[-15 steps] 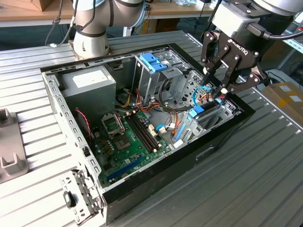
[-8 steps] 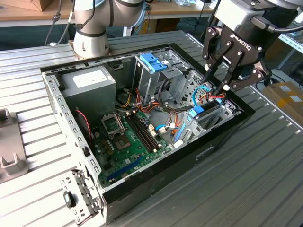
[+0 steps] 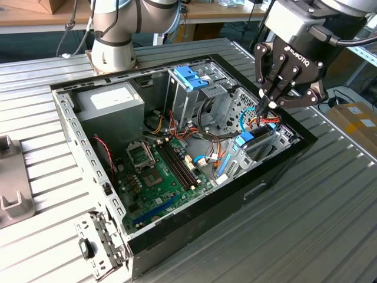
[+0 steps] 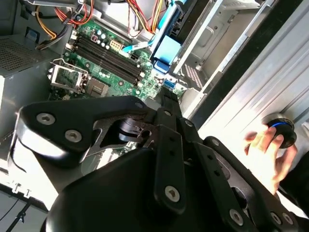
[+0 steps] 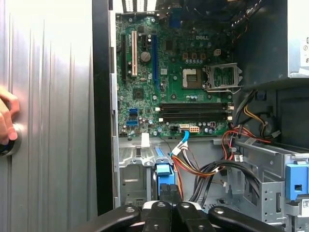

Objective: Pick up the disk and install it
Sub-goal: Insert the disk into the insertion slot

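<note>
The disk, grey metal with light-blue rails, lies tilted in the bay at the open computer case's corner on the exterior view's right. Its blue end also shows in the first wrist view and the second wrist view. My gripper hangs just above the disk, pointing down, with its black fingers pressed together and nothing seen between them. Red and blue cables run beside the fingertips.
The case lies open on a ribbed metal table. Inside are the green motherboard, a grey power supply and a silver drive cage with a blue latch. A person's hand rests on a button beside the case.
</note>
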`<state>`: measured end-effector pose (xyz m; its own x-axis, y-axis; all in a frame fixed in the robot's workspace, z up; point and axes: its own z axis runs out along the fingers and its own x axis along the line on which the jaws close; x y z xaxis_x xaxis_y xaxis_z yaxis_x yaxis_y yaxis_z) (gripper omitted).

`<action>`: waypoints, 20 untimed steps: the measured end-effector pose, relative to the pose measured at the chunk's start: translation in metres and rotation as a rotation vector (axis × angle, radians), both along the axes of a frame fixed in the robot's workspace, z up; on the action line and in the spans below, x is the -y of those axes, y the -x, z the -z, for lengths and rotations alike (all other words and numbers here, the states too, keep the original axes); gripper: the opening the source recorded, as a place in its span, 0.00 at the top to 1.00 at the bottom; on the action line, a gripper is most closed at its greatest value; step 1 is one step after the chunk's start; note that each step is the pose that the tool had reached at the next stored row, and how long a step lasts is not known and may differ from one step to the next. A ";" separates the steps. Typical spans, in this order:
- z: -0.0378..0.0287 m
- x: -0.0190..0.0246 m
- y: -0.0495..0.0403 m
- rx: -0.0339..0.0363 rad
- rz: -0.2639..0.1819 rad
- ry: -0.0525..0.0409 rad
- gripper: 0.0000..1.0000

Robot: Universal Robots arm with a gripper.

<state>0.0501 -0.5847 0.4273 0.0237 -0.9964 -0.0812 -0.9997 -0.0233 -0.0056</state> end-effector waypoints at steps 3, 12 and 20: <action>0.0082 -0.0002 -0.0004 -0.0045 0.000 0.0002 0.90; 0.0276 -0.0038 -0.0238 -0.0235 0.000 0.0042 0.90; 0.0414 -0.0154 -0.0419 -0.0421 0.000 0.0083 0.90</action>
